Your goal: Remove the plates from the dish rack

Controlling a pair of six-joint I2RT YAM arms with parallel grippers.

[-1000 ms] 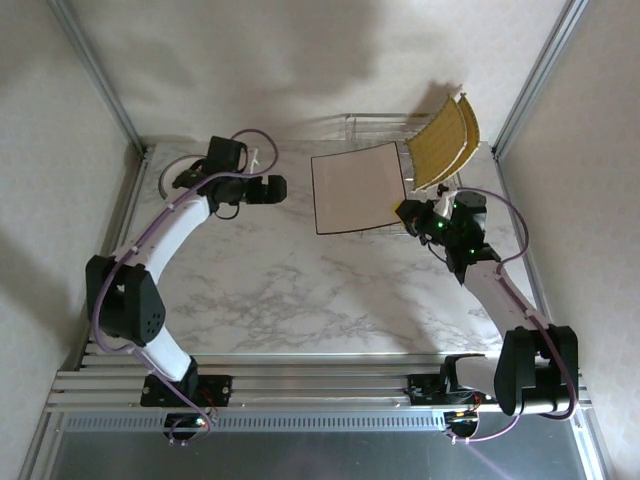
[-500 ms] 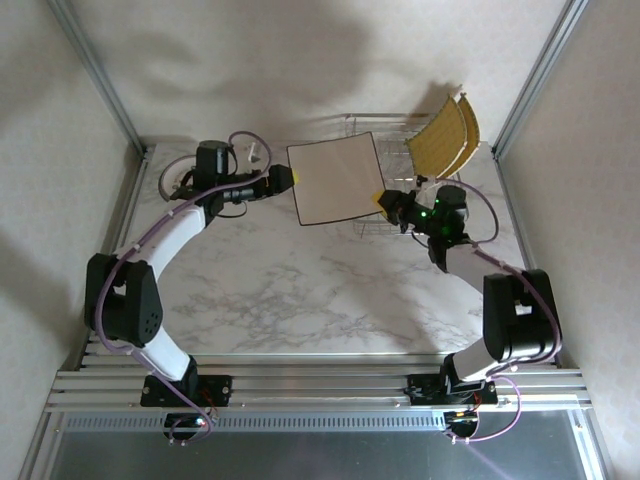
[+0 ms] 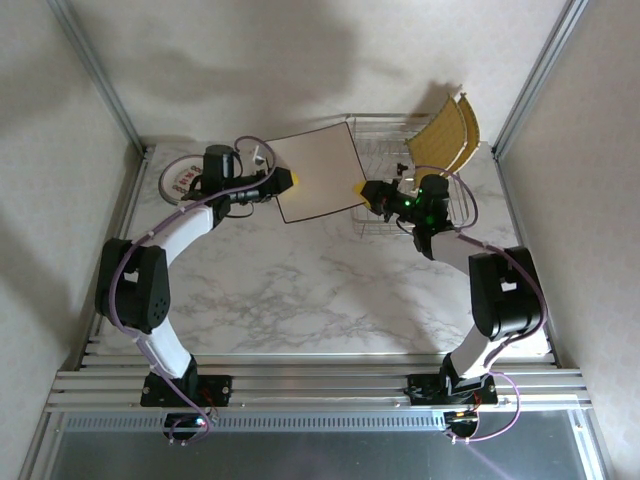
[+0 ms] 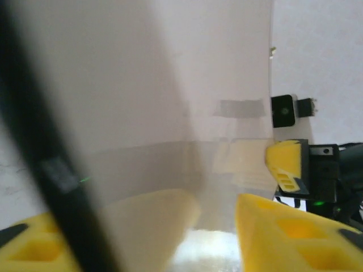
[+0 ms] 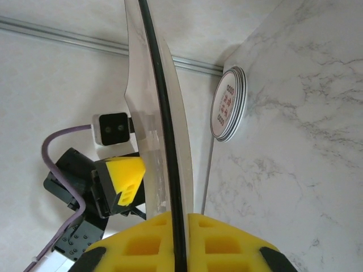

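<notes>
We see the white square plate (image 3: 315,178) held up off the desk (image 3: 300,290), hanging in the air between the two hands near the far edge, just left of the dish rack (image 3: 385,150). The right hand (image 3: 363,189) is clenched on the plate's right-hand edge. In its wrist view the dark rim runs straight down into the narrow slit between the two yellow fingers (image 5: 147,241), which press it from both sides.

The left hand (image 3: 287,180) meets the plate at the opposite edge. In its wrist view one finger (image 4: 283,232) lies in front of the plate and the other shows pale through the plate from behind, so the fingers straddle it. They are still closing and not yet pressing on it from both sides.

Two yellow plates (image 3: 442,135) lean upright at the far right end of the rack. A stack of small round plates (image 3: 183,180) sits on the desk at the far left corner, beside the left arm.
</notes>
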